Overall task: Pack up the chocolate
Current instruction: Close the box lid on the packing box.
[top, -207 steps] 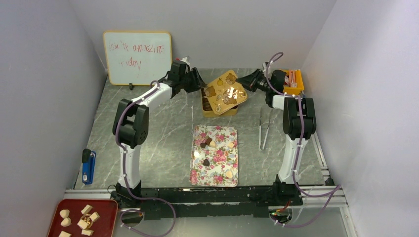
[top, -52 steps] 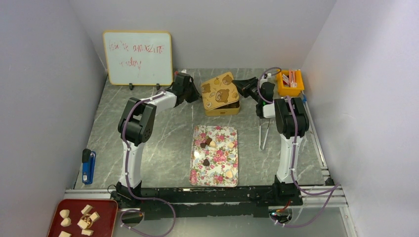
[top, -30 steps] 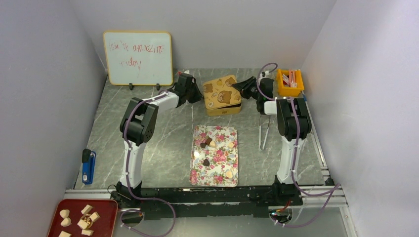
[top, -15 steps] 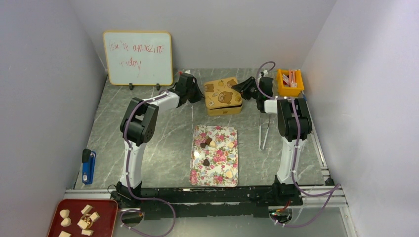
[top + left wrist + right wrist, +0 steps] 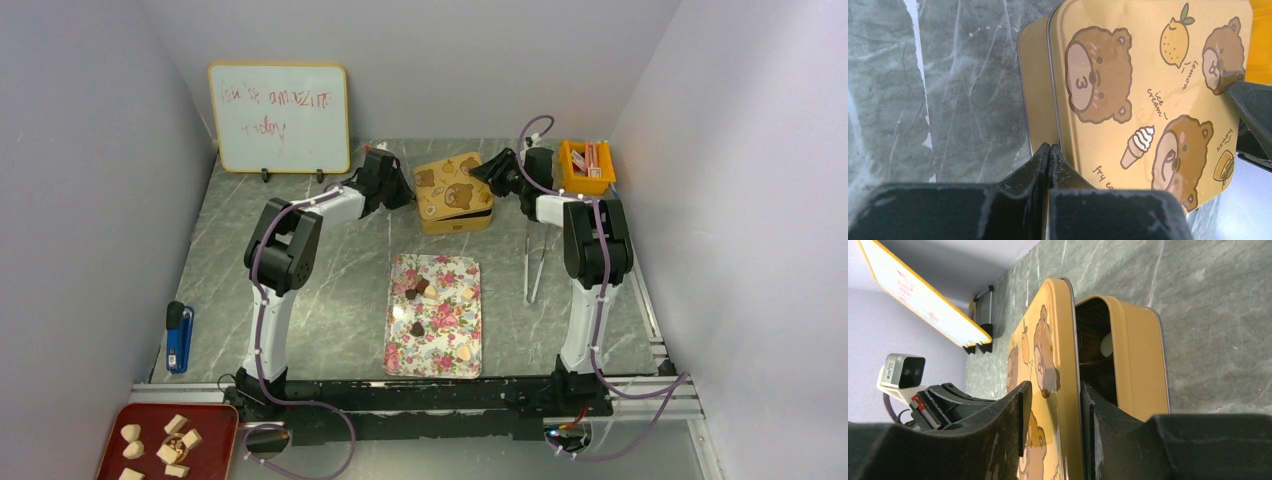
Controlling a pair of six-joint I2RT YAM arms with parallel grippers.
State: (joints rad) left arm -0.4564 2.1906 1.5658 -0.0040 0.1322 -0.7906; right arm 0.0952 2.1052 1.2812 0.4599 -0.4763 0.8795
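Lid [image 5: 452, 186] lowered toward tin [image 5: 456, 222], right gripper [image 5: 488, 172] opened around it

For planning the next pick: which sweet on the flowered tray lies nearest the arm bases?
The cream chocolate at the near right corner of the flowered tray; all others lie farther back.

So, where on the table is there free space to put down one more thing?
Bare marble lies between the left arm and the floral tray. Another patch lies between the whiteboard and the blue tool. A narrow strip runs between the tray and the tongs. The back is crowded: tin, left end effector, right end effector, orange bin.
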